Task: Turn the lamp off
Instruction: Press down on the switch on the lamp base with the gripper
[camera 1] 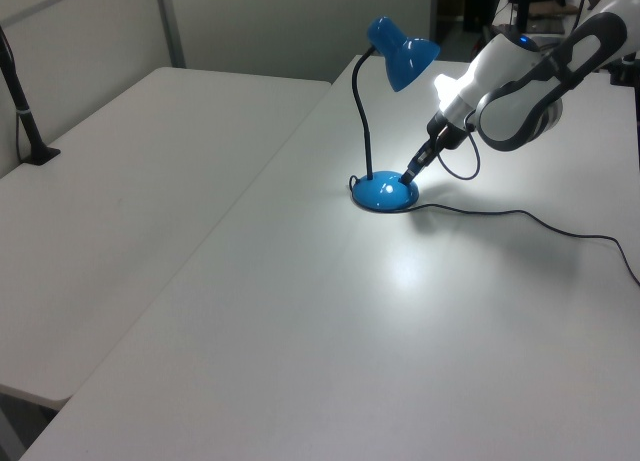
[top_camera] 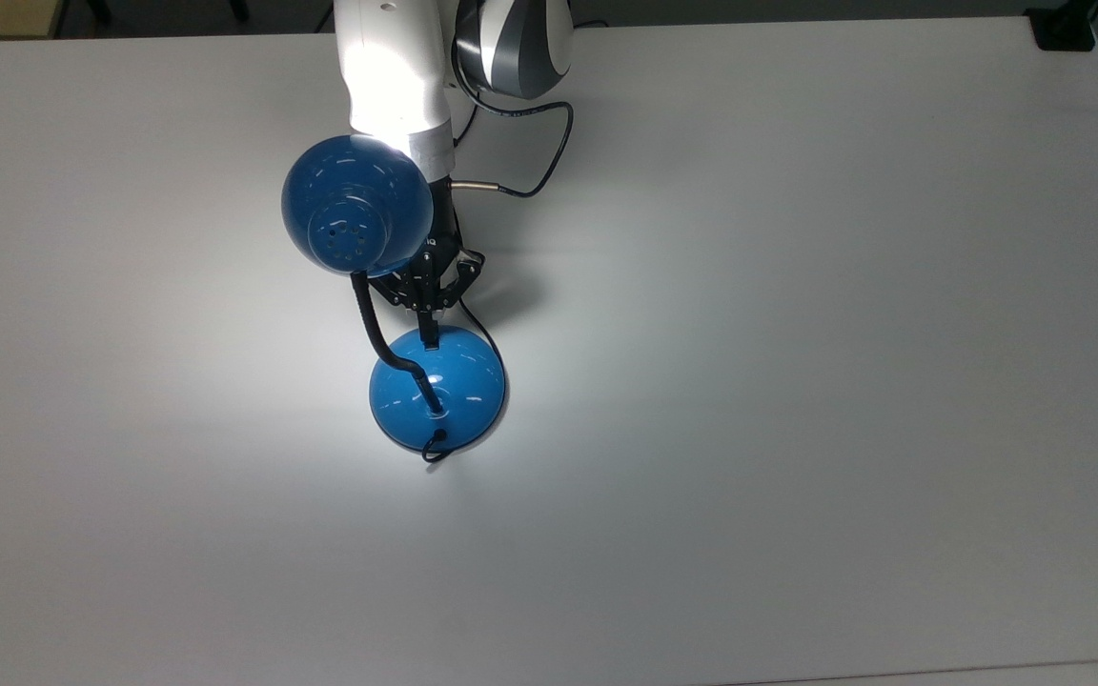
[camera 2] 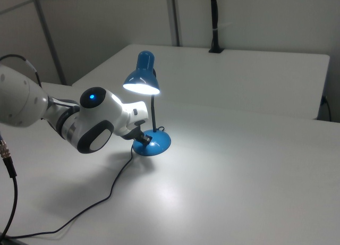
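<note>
The blue lamp stands lit on the white table [top_camera: 797, 381]. Its dome shade [top_camera: 356, 205] hangs over a bright pool of light, joined by a black gooseneck [top_camera: 373, 329] to the domed base [top_camera: 437, 389]. In the left view the base [camera 1: 385, 192] sits under the shade [camera 1: 403, 52]; in the right view the shade [camera 2: 142, 75] glows above the base [camera 2: 154, 142]. My gripper [top_camera: 429, 335] is shut, its joined fingertips touching the upper edge of the base where the small black switch sits. In the left view the gripper [camera 1: 409, 177] presses the base's right side.
The lamp's thin black cord [camera 1: 520, 217] trails across the table toward the left view's right edge. My white arm [top_camera: 396, 67] reaches in from the top view's upper edge, partly under the shade. A second table [camera 1: 130, 161] lies at the left view's left, with a black clamp [camera 1: 30, 141].
</note>
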Motion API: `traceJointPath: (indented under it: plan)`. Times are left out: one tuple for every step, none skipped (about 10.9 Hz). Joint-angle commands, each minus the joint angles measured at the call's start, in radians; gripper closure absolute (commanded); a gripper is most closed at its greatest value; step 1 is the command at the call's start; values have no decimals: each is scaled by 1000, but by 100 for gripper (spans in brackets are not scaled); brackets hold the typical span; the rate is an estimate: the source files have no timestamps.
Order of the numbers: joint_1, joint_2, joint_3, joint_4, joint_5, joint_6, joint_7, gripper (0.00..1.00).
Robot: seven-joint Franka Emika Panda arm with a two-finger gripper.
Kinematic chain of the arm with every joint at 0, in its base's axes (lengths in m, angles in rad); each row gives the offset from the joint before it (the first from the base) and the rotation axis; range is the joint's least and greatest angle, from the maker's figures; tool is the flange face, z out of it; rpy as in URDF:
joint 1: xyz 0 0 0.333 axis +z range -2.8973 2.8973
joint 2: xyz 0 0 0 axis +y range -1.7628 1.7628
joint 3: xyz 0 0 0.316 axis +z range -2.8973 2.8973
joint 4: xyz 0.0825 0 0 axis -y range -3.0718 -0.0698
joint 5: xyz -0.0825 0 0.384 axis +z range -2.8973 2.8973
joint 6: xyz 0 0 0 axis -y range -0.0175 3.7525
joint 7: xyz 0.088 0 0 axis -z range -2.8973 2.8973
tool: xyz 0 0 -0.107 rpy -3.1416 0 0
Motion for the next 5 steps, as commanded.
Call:
traceJointPath:
  plan:
    - [24,32,-1,8,22,18,6,100]
    - [24,35,-1,6,20,17,5,100]
    - [23,38,-1,6,20,17,5,100]
    - [21,41,-1,5,20,14,0,100]
    - [20,37,-1,3,20,8,-3,100]
